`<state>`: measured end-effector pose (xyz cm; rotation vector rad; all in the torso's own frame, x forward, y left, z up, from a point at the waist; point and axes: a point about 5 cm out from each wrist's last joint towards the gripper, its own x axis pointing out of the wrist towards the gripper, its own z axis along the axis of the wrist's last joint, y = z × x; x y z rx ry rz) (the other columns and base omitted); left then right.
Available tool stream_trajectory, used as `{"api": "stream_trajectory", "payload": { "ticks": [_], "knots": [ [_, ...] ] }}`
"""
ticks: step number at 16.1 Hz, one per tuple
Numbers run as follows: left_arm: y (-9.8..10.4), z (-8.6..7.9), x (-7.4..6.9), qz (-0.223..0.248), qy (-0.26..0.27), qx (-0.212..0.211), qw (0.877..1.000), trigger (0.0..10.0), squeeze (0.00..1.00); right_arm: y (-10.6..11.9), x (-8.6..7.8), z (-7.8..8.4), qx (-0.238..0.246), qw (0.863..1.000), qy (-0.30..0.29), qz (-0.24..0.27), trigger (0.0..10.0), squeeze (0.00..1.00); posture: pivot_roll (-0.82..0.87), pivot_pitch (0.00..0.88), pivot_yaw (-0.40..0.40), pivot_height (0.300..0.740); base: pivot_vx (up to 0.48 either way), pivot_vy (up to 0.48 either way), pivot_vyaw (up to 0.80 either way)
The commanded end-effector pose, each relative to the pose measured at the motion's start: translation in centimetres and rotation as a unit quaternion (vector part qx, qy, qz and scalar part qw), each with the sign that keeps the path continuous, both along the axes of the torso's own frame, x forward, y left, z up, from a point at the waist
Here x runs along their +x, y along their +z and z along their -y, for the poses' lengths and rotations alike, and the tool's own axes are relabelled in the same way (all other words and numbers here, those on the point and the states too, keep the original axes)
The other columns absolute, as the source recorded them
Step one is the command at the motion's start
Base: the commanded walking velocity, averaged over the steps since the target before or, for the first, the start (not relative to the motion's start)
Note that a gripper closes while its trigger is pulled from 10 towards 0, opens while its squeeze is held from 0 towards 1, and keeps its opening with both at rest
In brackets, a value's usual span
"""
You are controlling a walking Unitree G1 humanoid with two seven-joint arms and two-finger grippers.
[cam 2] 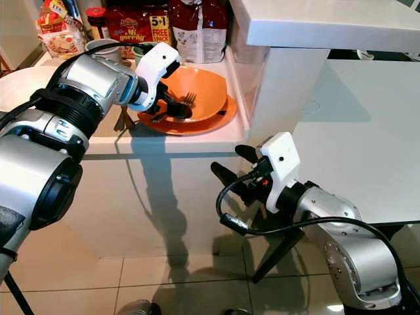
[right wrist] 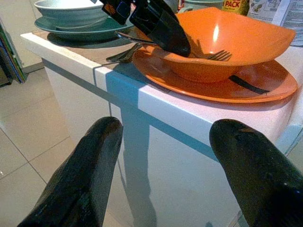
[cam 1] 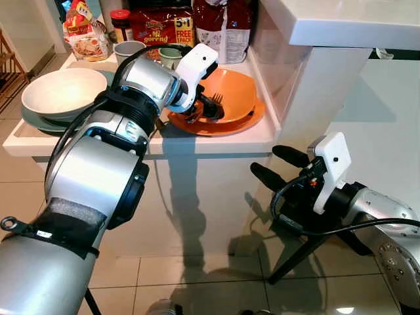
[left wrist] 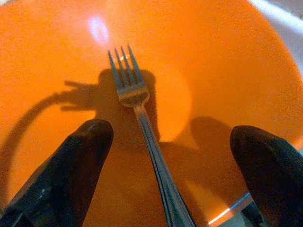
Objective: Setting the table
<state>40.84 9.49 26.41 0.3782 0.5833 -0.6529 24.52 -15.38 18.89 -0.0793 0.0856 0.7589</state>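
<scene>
Left eye view: the left gripper [cam 1: 209,108] reaches into the orange bowl [cam 1: 237,92], which sits on an orange plate [cam 1: 252,119] near the counter's [cam 1: 216,141] front right corner; a white bowl [cam 1: 62,92] sits by the left edge, food packets at the back.
Right eye view: the right gripper [cam 2: 231,165] is held out in front of the counter's front edge, fingers spread, nothing between them.
Left wrist view: fork [left wrist: 137,113] lying in the bowl, tines pointing away (the two fingers [left wrist: 71,165] stand wide on either side, not touching it).
Right wrist view: the fork's tines [right wrist: 218,55] show over the bowl's rim; more cutlery [right wrist: 124,53] lies just beside the plate.
</scene>
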Motion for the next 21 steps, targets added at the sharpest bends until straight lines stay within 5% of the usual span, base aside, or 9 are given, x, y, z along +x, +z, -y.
{"api": "stream_trajectory", "payload": {
  "ticks": [1, 3, 6, 21],
  "knots": [
    [0.42, 0.01, 0.05, 0.003, 0.006, 0.007, 1.0, 8.0, 0.0, 0.24, -0.34, -0.13, -0.005, 1.0, 0.007, 0.001, 10.0, 0.0, -0.03, 0.04, 0.002, 0.74, 0.0, 0.0, 0.0],
    [0.13, 0.05, -0.01, -0.008, 0.009, -0.001, 1.0, 3.7, 0.0, 0.19, -0.39, -0.16, -0.005, 1.0, 0.011, -0.002, 10.0, 0.0, -0.03, 0.039, 0.001, 0.74, 0.0, 0.0, 0.0],
    [-0.07, -0.13, 0.05, -0.007, 0.018, -0.001, 1.0, 0.0, 0.0, 0.13, -0.42, -0.15, -0.007, 1.0, 0.013, -0.004, 10.0, 0.0, -0.03, 0.039, 0.001, 0.74, 0.0, 0.0, 0.0],
    [-0.31, -0.19, 0.04, -0.011, 0.017, 0.001, 1.0, 0.0, 0.0, -0.04, -0.42, -0.21, -0.011, 1.0, 0.02, -0.011, 10.0, 0.0, -0.03, 0.041, 0.003, 0.74, 0.0, 0.0, 0.0]
  ]
}}
